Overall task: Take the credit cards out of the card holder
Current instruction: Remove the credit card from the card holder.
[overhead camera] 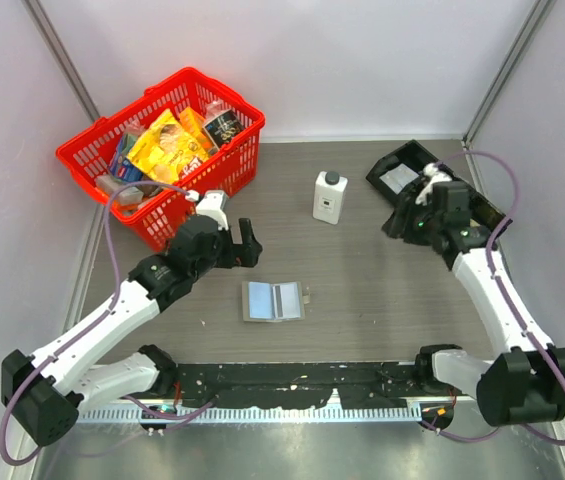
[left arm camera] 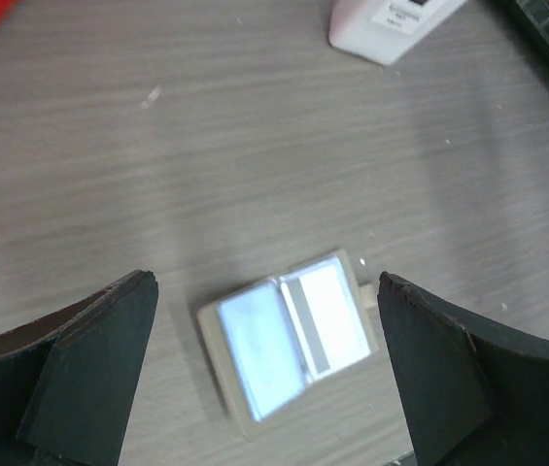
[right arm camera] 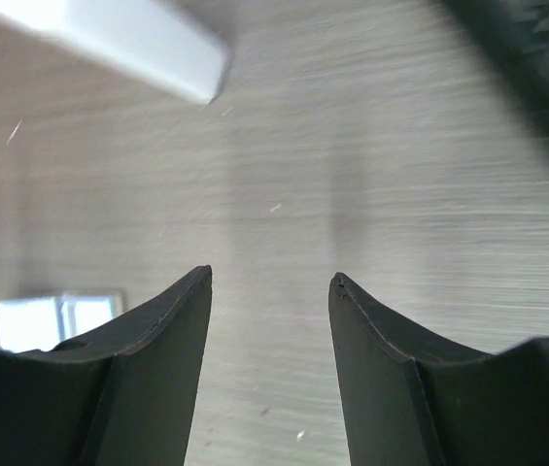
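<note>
My left arm reaches from its base at the lower left of the top view diagonally up towards the centre. The left gripper point(overhead camera: 249, 243) hangs over bare bench point(overhead camera: 362, 290), just above and left of the card holder point(overhead camera: 273, 318) in that frame. In the left wrist view the left gripper point(left arm camera: 264, 279) has its jaws spread wide with nothing between them. The card holder point(left arm camera: 214, 340) sits low in that frame, between the two fingers and apart from both.

My right arm runs up the right side, elbow bent, wrist over the black tray point(overhead camera: 412, 155) at the upper right. The right gripper point(overhead camera: 399, 222) points towards the centre. Its wrist view shows the right gripper point(right arm camera: 270, 274) with jaws parted and empty, over bare wood grain.

The card holder lies flat near the middle of the bench, a pale taupe rectangle. The credit cards point(overhead camera: 262, 299) lie within its outline, side by side: a light blue one and a paler one. Close up, the credit cards point(left arm camera: 259, 349) look washed out by glare, and the paler one carries a grey stripe along one edge.

A white bottle point(overhead camera: 330, 196) stands above centre and a red basket point(overhead camera: 112, 130) sits at the upper left.
</note>
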`<action>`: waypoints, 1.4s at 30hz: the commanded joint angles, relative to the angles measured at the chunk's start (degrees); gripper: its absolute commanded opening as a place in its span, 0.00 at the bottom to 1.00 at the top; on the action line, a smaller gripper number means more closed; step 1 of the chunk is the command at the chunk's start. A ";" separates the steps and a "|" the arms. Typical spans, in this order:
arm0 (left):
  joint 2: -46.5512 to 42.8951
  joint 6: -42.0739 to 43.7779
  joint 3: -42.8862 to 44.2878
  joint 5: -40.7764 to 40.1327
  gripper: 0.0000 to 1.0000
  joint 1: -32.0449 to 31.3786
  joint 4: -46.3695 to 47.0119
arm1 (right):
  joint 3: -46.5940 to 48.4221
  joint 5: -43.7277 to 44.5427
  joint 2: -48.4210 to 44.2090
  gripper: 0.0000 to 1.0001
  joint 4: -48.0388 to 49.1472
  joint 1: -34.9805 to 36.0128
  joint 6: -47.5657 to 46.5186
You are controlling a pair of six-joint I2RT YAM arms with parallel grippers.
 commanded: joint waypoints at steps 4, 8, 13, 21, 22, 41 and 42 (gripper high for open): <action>2.64 -10.67 -2.48 7.42 1.00 -1.99 -2.36 | -8.85 1.46 -5.07 0.56 13.10 23.02 11.61; 5.01 -13.12 -3.09 5.93 1.00 -5.33 -3.51 | -10.97 5.32 -2.36 0.56 19.69 36.21 16.01; 8.00 -15.76 -4.41 5.40 0.88 -6.83 -4.03 | -9.92 7.18 5.55 0.55 26.38 46.08 18.39; 11.60 -15.86 -5.03 4.08 0.58 -6.83 -4.74 | -8.33 9.11 17.33 0.47 30.08 51.28 21.12; 12.30 -15.86 -5.11 4.17 0.56 -6.83 -4.74 | -8.51 9.29 17.78 0.47 30.00 51.28 21.12; 23.73 -17.17 -5.73 7.95 0.41 -5.78 -3.51 | -9.82 14.22 22.09 0.47 28.06 51.63 22.35; 23.91 -17.26 -5.82 8.30 0.41 -5.60 -3.42 | -9.91 13.78 22.18 0.47 28.24 51.63 22.43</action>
